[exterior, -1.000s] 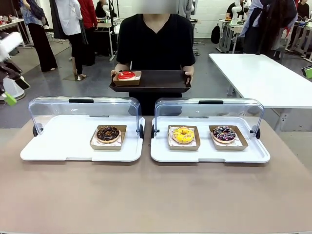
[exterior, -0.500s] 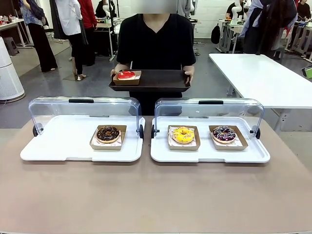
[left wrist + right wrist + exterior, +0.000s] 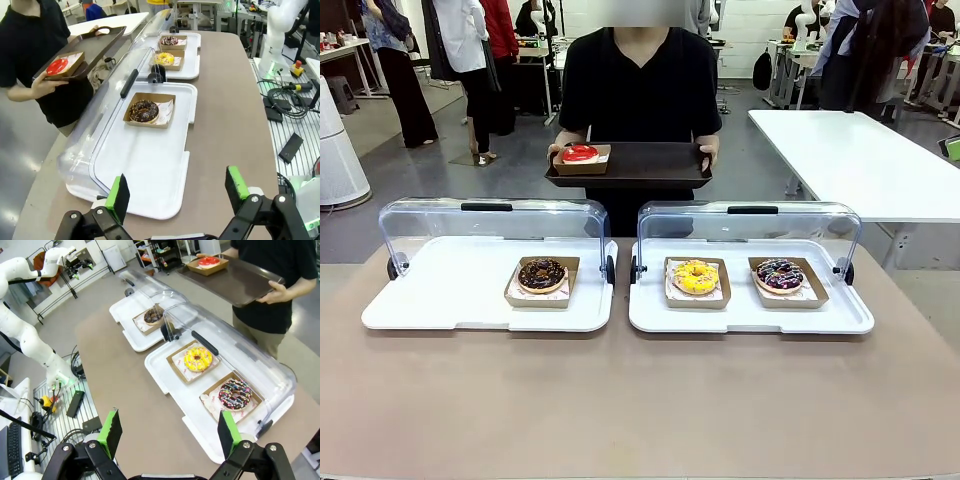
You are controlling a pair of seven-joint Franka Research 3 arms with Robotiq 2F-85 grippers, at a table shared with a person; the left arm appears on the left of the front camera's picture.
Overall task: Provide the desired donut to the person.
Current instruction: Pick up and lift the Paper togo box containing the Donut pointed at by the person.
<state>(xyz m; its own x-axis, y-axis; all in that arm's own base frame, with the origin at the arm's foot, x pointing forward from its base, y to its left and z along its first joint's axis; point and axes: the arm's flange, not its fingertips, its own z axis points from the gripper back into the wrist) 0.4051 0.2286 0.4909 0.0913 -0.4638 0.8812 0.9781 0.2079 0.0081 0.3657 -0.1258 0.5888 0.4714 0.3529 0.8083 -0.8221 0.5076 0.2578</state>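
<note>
The person (image 3: 640,85) in a black shirt stands at the far side, holding a dark tray (image 3: 650,165) with both hands. A red donut (image 3: 579,154) in a cardboard box sits on it. On the table, a chocolate donut (image 3: 542,273) lies in the left white tray (image 3: 450,290). A yellow donut (image 3: 696,277) and a dark sprinkled donut (image 3: 779,274) lie in the right white tray (image 3: 750,315). Both clear lids are swung up. My left gripper (image 3: 177,189) hangs open above the chocolate donut's tray end. My right gripper (image 3: 168,434) is open, high over the table's near right side.
A white table (image 3: 860,160) stands behind at the right, a white appliance (image 3: 335,150) at the far left. Bystanders walk in the background. Bare brown tabletop (image 3: 640,400) stretches in front of the trays. Cables and boxes lie on a rack (image 3: 290,110) beside the table.
My left arm, which showed at the far left edge of the front view a second ago, has drawn out of that view. The person and donuts have stayed put.
</note>
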